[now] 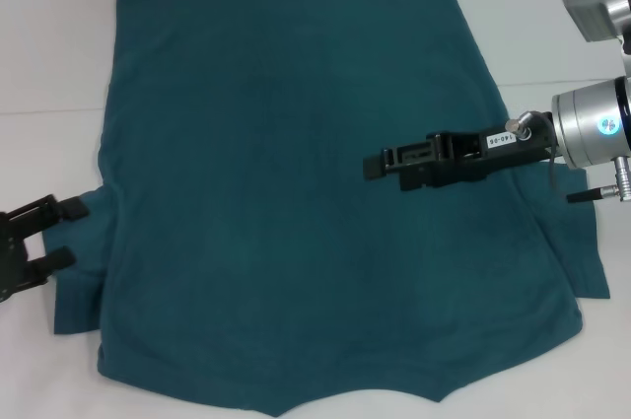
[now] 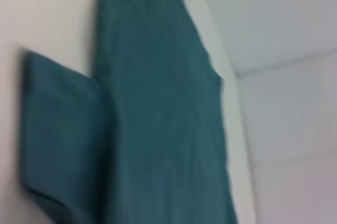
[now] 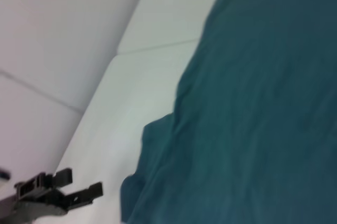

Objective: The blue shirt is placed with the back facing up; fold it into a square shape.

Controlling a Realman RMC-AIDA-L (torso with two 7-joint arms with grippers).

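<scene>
The only writing in view is a small white label (image 1: 502,137) on the black body of the right gripper (image 1: 376,165), at the middle right of the head view. It carries a short row of dark characters, which may begin with "140", but they are too small to read with any certainty. The blue shirt (image 1: 296,192) shows only its plain surface, with no lettering visible in any view. Nothing legible appears in either wrist view.
</scene>
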